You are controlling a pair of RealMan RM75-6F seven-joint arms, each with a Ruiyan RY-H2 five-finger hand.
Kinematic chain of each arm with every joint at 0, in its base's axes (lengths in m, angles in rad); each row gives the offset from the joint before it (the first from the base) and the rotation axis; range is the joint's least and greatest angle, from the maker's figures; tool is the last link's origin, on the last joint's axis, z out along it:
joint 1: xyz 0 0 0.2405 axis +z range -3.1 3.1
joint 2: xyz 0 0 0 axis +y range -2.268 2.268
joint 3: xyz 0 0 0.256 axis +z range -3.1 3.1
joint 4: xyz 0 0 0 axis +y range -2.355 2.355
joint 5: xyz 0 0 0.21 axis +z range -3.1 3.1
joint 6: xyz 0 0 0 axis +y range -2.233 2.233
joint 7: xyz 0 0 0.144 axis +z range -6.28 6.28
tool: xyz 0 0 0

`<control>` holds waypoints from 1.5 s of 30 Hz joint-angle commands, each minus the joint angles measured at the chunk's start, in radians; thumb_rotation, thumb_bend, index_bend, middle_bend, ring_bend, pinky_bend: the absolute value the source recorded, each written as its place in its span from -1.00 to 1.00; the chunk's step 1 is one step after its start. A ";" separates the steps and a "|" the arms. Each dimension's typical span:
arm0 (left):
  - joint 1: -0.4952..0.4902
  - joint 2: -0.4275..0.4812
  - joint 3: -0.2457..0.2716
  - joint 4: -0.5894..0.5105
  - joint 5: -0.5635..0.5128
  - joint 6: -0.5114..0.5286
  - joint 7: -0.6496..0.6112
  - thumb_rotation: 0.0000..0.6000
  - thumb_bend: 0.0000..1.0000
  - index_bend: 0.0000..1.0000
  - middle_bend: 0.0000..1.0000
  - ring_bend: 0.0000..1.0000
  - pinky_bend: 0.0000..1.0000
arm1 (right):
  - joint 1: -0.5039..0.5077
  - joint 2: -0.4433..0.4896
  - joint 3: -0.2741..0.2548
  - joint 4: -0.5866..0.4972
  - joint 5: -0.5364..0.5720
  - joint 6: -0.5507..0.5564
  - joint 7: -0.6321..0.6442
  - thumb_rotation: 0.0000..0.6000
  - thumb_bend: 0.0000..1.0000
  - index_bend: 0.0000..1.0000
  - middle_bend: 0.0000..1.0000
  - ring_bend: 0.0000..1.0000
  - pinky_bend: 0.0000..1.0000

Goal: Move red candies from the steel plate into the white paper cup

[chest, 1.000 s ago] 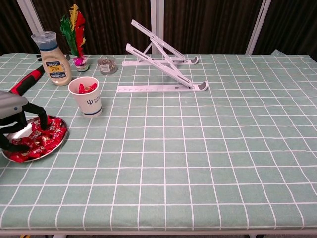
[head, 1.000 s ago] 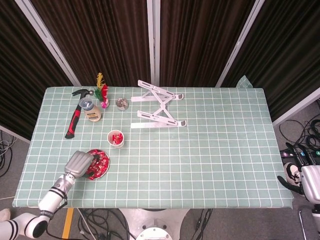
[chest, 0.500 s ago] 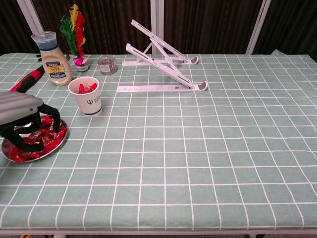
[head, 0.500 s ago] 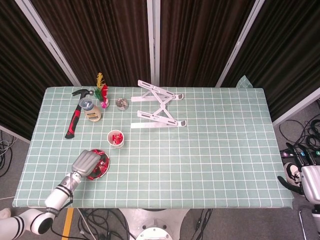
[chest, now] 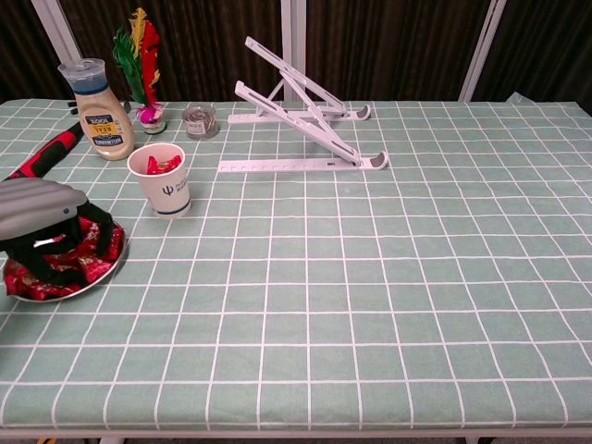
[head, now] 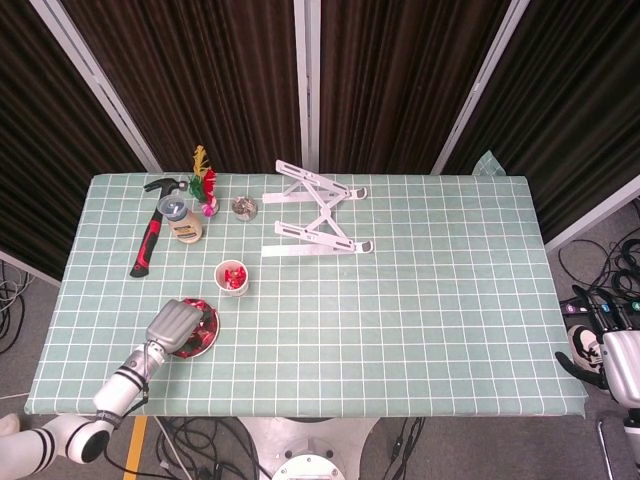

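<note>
The steel plate lies near the table's front left, heaped with red candies. My left hand hovers right over it, palm down, with its dark fingers curled into the pile. Whether a candy is pinched is hidden under the hand. The white paper cup stands upright just behind and to the right of the plate, with a few red candies inside. My right hand hangs off the table's right side, raised above table height and far from everything; its fingers are unclear.
Behind the cup stand a sauce bottle, a feathered shuttlecock and a small glass jar. A red-and-black hammer lies at the left. A white folding laptop stand sits at the back centre.
My left hand slid forward over the plate and sank lower, and its fingers drew closer together among the candies. The right hand stayed still.
</note>
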 commanded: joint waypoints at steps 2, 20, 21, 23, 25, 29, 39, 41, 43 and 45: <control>0.007 -0.007 -0.004 0.017 0.019 0.017 -0.051 1.00 -0.28 0.25 1.00 1.00 1.00 | 0.000 0.000 0.000 0.001 0.000 0.001 0.002 1.00 -0.80 -0.83 -0.46 -0.80 -0.22; -0.112 0.110 -0.203 -0.111 0.000 0.034 -0.164 1.00 -0.24 0.24 1.00 1.00 1.00 | -0.002 -0.001 -0.001 0.009 -0.003 0.004 0.013 1.00 -0.80 -0.83 -0.46 -0.80 -0.22; -0.127 0.102 -0.211 -0.100 -0.010 0.017 -0.162 1.00 -0.24 0.24 1.00 1.00 1.00 | -0.003 -0.001 -0.001 0.010 -0.002 0.005 0.014 1.00 -0.80 -0.83 -0.46 -0.80 -0.22; -0.157 0.084 -0.224 -0.073 -0.043 -0.026 -0.148 1.00 -0.25 0.23 1.00 1.00 1.00 | -0.005 -0.002 -0.002 0.013 0.000 0.005 0.016 1.00 -0.80 -0.83 -0.46 -0.80 -0.22; -0.179 0.067 -0.234 -0.054 -0.071 -0.054 -0.136 1.00 -0.25 0.23 1.00 1.00 1.00 | -0.006 -0.003 -0.003 0.016 0.001 0.006 0.018 1.00 -0.80 -0.83 -0.46 -0.80 -0.22; -0.214 0.036 -0.241 -0.016 -0.123 -0.104 -0.118 1.00 -0.26 0.21 1.00 1.00 1.00 | -0.007 -0.003 0.000 0.020 0.008 0.003 0.023 1.00 -0.80 -0.83 -0.46 -0.80 -0.22; -0.213 0.048 -0.198 -0.038 -0.165 -0.114 -0.048 1.00 -0.26 -0.11 0.99 1.00 1.00 | -0.004 -0.007 0.001 0.029 0.015 -0.007 0.030 1.00 -0.80 -0.83 -0.46 -0.80 -0.22; -0.203 0.064 -0.188 -0.057 -0.164 -0.103 -0.044 1.00 -0.28 -0.15 0.98 1.00 1.00 | -0.001 -0.008 0.002 0.028 0.013 -0.008 0.030 1.00 -0.80 -0.83 -0.46 -0.80 -0.22; -0.187 0.078 -0.183 -0.072 -0.159 -0.074 -0.042 1.00 -0.31 -0.18 0.97 1.00 1.00 | 0.000 -0.008 0.003 0.027 0.013 -0.009 0.029 1.00 -0.80 -0.83 -0.46 -0.80 -0.21; -0.160 0.094 -0.178 -0.093 -0.151 -0.027 -0.047 1.00 -0.35 -0.20 0.97 1.00 1.00 | 0.002 -0.007 0.004 0.025 0.011 -0.010 0.027 1.00 -0.80 -0.83 -0.46 -0.80 -0.21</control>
